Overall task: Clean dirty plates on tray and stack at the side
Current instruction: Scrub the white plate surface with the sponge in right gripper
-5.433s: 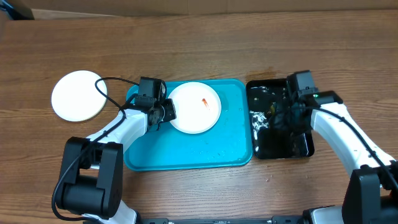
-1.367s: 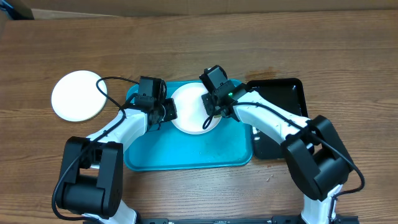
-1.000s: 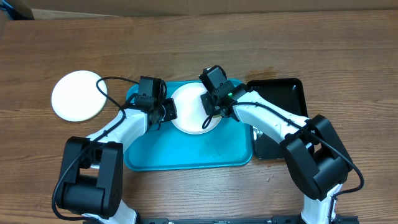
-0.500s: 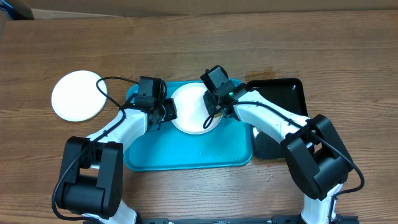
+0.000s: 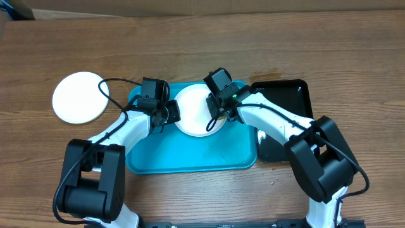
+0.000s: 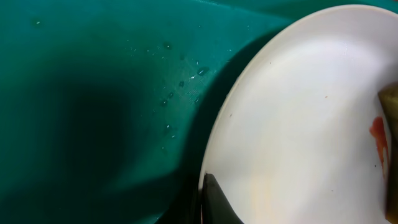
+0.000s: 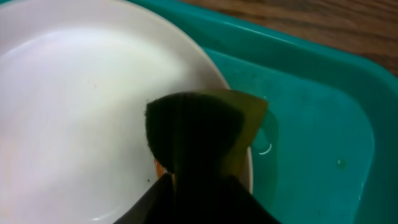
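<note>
The right claw (image 5: pixel 214 114) is clamped on a sponge (image 7: pixel 200 127), dark with a yellow-green face, and presses it down on the right part of a white plate (image 5: pixel 192 111). An orange-red smear (image 6: pixel 378 138) shows on the plate just beside the sponge. The plate lies in the upper middle of the tray (image 5: pixel 190 152), whose floor carries small water drops. The left claw (image 5: pixel 166 116) is closed on the plate's left rim, one dark finger (image 6: pixel 214 200) lying over the edge. A black tray (image 5: pixel 288 95) sits just right of the tray, partly under the right arm. A second plate (image 5: pixel 79 96), white, rests on the counter (image 5: pixel 202 44), well left of the tray.
</note>
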